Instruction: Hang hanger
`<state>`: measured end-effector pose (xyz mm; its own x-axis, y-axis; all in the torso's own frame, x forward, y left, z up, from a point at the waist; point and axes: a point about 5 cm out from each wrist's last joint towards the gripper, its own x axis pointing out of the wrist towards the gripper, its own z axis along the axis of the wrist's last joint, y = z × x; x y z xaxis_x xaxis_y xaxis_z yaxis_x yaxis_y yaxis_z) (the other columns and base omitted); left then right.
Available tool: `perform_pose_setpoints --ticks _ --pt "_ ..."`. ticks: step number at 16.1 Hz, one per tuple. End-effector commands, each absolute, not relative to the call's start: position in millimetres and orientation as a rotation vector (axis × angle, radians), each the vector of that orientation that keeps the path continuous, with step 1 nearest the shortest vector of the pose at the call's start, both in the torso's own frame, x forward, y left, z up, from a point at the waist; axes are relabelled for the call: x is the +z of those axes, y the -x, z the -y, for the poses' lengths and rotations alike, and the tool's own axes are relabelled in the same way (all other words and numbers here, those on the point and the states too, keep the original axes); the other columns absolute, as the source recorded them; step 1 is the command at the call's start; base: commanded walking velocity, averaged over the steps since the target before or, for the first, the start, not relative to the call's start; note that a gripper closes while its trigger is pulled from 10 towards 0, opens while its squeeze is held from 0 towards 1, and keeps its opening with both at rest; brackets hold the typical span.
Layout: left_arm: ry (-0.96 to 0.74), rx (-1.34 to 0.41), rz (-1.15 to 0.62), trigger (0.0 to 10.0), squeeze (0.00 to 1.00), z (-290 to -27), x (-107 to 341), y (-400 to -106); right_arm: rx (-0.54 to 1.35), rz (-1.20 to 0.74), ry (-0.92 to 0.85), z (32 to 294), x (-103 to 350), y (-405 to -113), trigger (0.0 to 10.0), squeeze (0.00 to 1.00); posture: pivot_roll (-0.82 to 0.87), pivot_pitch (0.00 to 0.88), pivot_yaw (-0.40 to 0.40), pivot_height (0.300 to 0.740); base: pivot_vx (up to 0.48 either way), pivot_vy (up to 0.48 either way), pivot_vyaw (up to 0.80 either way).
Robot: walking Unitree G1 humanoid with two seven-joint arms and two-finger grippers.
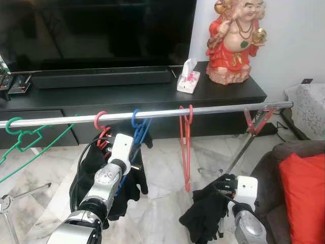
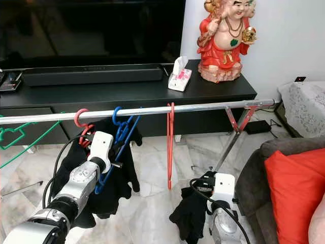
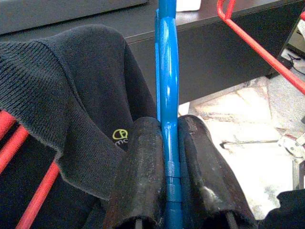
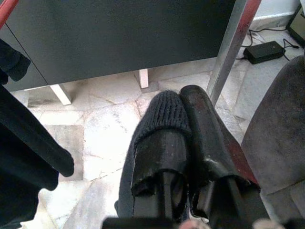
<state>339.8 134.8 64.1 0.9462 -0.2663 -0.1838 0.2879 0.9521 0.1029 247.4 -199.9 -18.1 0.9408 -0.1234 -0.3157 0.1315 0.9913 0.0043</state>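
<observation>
A long silver rail [image 1: 152, 115] runs from left to right in front of a black TV desk [image 1: 152, 96]. The blue hanger [image 1: 137, 133] already has its hook over the rail, between a pink hanger [image 1: 101, 123] on its left and an empty red hanger [image 1: 186, 147] on its right. A green hanger [image 1: 23, 140] hangs far to the left. The left gripper [image 3: 167, 157] has its jaws clenched tight on the blue hanger's thin bar, just below the rail. A dark sweater [image 3: 62, 105] hangs next to it, close to the red bars of the pink hanger. So the hanging looks almost done. I think what is left is to let go of the blue hanger and pull the arm away. The right gripper [image 4: 183, 129] is low and near, over the marble floor [image 1: 162, 173], and its jaws are closed on a piece of black knit cloth [image 1: 205, 213] that droops down. That cloth is not on any hanger yet. A red cushion [image 1: 304, 190] sits on the sofa at the right.
</observation>
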Motion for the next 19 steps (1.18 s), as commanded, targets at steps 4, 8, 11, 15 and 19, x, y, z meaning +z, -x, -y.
perform_pose_setpoints --ticks 4,8,11,15,19 --pt "-0.127 -0.267 -0.106 0.0 0.00 -135 73 -342 -0.124 -0.307 -0.025 199 -15 -252 10.0 0.00 -0.09 0.000 -0.026 0.740 0.000 0.000 0.00" --pt "-0.123 -0.240 -0.043 1.3 0.00 -141 78 -338 -0.124 -0.309 -0.024 199 -15 -252 10.0 0.00 -0.08 0.000 -0.026 0.740 0.000 0.000 0.00" --pt "-0.127 -0.250 -0.041 10.0 0.00 -147 68 -323 -0.123 -0.313 -0.023 199 -16 -251 10.0 0.00 -0.08 0.000 -0.022 0.740 0.000 0.000 0.00" --pt "-0.232 -0.301 -0.113 10.0 0.00 -162 41 -292 -0.126 -0.313 -0.020 200 -15 -252 10.0 0.00 -0.08 0.000 -0.020 0.740 0.000 0.000 0.00" --pt "-0.295 -0.325 -0.137 10.0 0.00 -168 33 -282 -0.127 -0.310 -0.020 201 -15 -253 10.0 0.00 -0.08 0.000 -0.019 0.740 0.000 0.000 0.00"
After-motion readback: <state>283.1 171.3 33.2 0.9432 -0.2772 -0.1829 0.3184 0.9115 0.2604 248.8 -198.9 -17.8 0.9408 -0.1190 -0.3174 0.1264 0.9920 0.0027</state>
